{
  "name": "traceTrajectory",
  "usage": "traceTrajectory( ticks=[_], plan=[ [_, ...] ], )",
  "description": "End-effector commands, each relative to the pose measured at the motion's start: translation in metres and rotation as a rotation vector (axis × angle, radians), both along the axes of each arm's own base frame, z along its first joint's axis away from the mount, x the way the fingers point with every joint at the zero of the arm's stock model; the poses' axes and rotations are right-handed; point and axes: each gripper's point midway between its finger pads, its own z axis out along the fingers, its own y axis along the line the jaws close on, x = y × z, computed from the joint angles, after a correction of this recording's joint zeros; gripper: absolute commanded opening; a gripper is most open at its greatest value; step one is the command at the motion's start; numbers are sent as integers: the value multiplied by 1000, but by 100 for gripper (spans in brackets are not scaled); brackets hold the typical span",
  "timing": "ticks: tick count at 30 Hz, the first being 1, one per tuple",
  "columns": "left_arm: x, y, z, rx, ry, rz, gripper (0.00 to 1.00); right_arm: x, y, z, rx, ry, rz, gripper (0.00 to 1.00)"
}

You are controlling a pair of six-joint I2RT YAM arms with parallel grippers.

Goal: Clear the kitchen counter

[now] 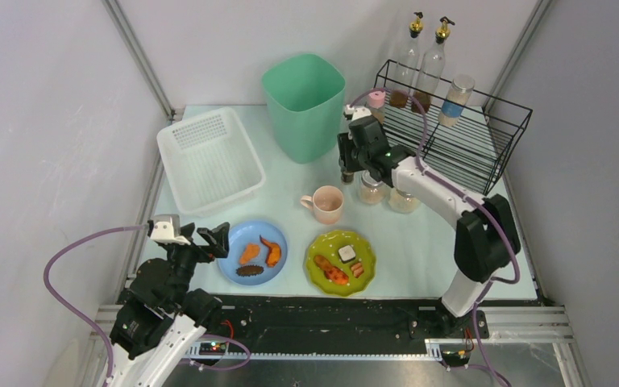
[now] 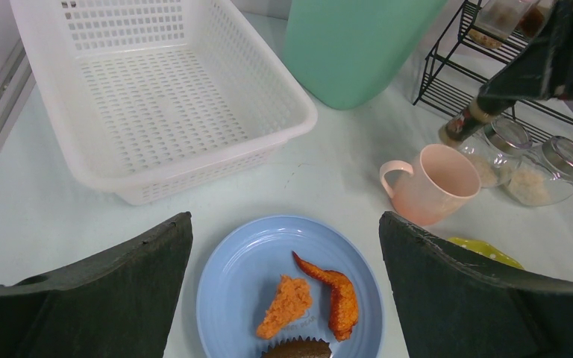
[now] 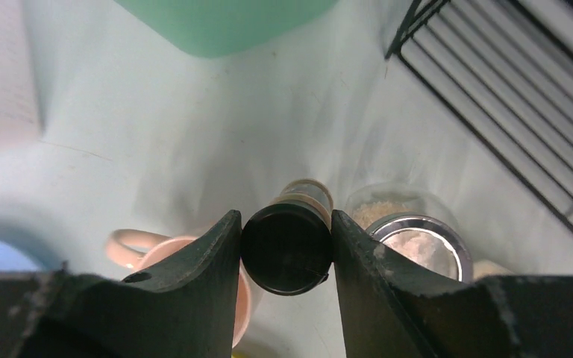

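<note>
While right tool pinches black cap of small bottle, I see its body mostly hidden below cap; contents unclear. Left tool spread wide, hovering over blue plate: wing, breaded piece, dark piece cut off by frame edge. Two glass jars beside pink mug hold pale grains. Labels on rack bottles too small for me to read. Desk lies under both tools, carrying plate, mug, jars.
</note>
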Motion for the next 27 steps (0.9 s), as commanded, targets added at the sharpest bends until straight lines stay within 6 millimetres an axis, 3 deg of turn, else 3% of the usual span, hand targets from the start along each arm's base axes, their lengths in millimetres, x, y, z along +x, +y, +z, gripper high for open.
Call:
traceTrajectory(
  ticks=[1,8,12,21,27],
  plan=[
    [3,1,4,-18,-15,17,98,4,4,101,125,-198,10,34],
    [3,1,4,-17,-13,17,98,4,-15,176,164,-340,-15,33],
    [4,1,4,-17,-12,18,98,11,-34,203,177,-390,-50,33],
    [3,1,4,-18,-13,21,98,38,-83,228,180,-430,-159,33],
    [4,1,3,-16,-9,21,98,57,-104,219,177,-404,-213,33]
  ],
)
